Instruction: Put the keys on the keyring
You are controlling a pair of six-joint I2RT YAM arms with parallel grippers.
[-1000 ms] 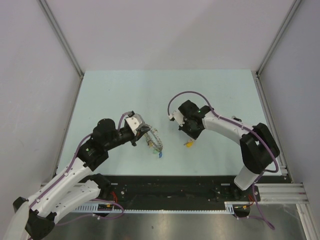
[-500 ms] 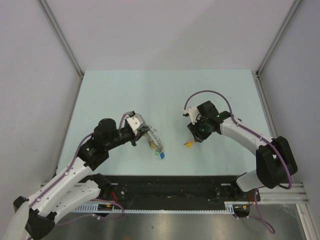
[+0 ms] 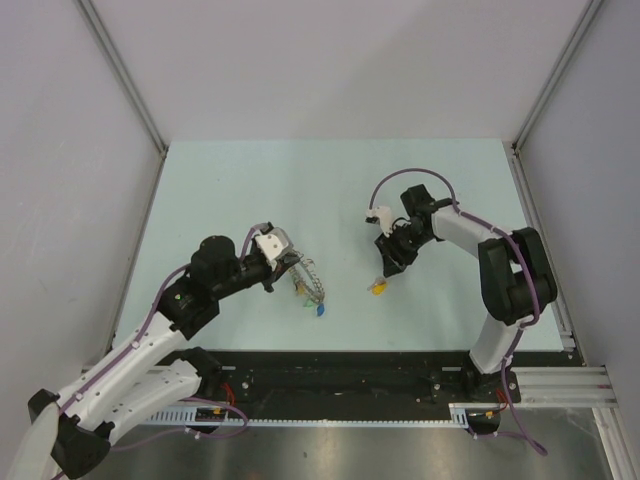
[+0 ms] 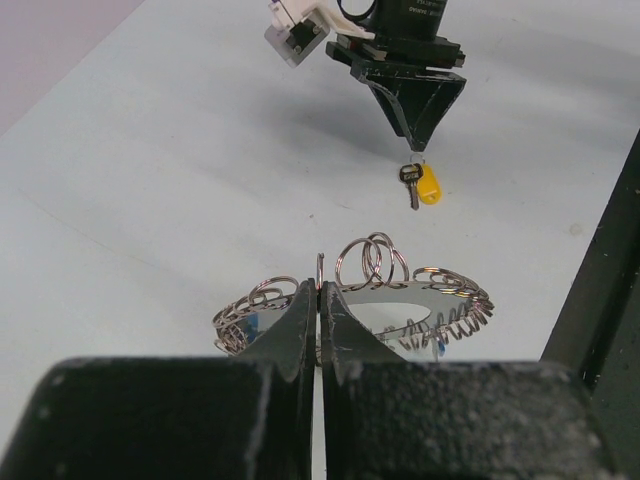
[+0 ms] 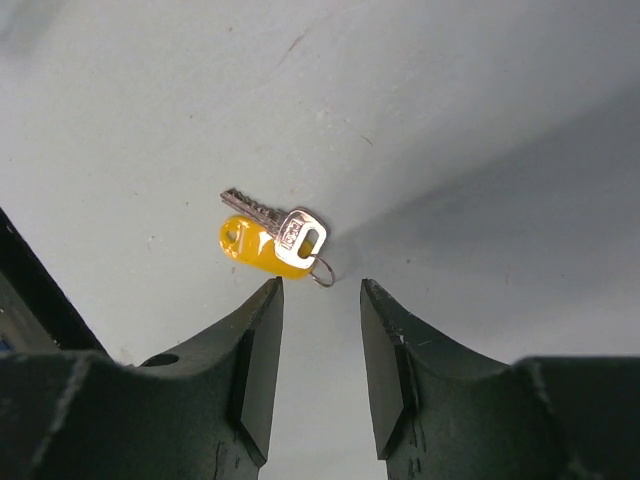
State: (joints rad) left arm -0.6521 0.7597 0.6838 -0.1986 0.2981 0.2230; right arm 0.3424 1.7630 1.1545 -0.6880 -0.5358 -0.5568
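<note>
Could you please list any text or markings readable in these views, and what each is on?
None can be read.
Yellow-tagged key: stamped mark on its metal head, too small to read.
Right gripper: white print on its upper housing, blurred and cut off.

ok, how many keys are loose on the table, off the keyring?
1: the yellow-tagged key, lying on the table just ahead of the right gripper's open fingertips. Others could be hidden from view.

nothing can be read for certain. the key lying on the table carries a small stamped mark on its silver head, too fine to make out. faint pale print on the black body of the right gripper is blurred.
</note>
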